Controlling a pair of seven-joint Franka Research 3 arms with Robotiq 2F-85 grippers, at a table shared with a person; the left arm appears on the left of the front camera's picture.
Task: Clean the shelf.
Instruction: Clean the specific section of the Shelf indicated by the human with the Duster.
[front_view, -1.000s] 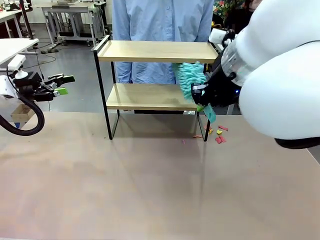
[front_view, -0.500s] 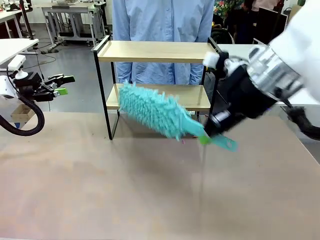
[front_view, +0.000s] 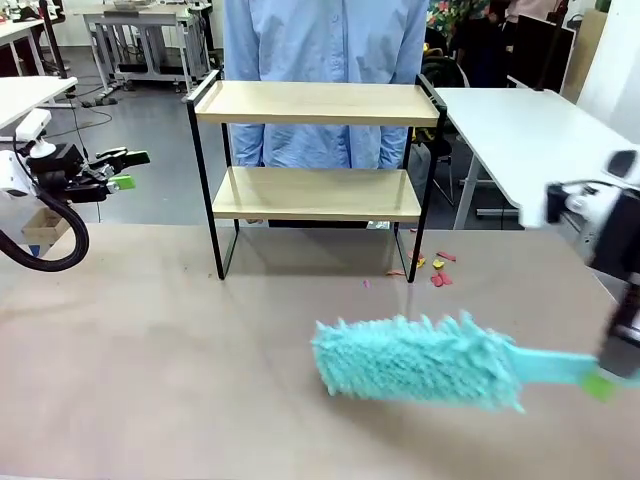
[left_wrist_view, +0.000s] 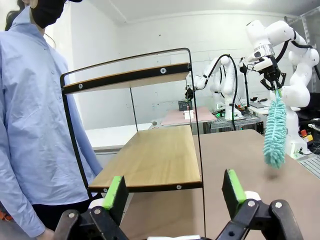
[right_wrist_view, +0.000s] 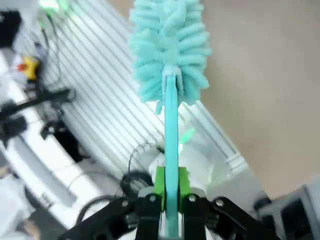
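Two wooden boards in a thin black frame make up the shelf (front_view: 315, 150), which stands at the far middle of the brown table (front_view: 150, 380), toward twelve o'clock, right in front of a person in a light blue shirt (front_view: 320, 50). Both boards look bare. Small red and yellow scraps (front_view: 436, 268) lie on the table beside the shelf's right legs, at about one o'clock.

At four o'clock the right gripper (front_view: 610, 380) pinches the flat handle of a turquoise duster (front_view: 415, 360) between its green pads (right_wrist_view: 159, 181); the fluffy head stretches leftward low above the table, though contact with the surface cannot be judged. The left gripper (front_view: 118, 170) hangs off the table edge at ten o'clock, its fingers (left_wrist_view: 116, 192) spread wide with nothing between them, pointing toward the shelf's lower board.
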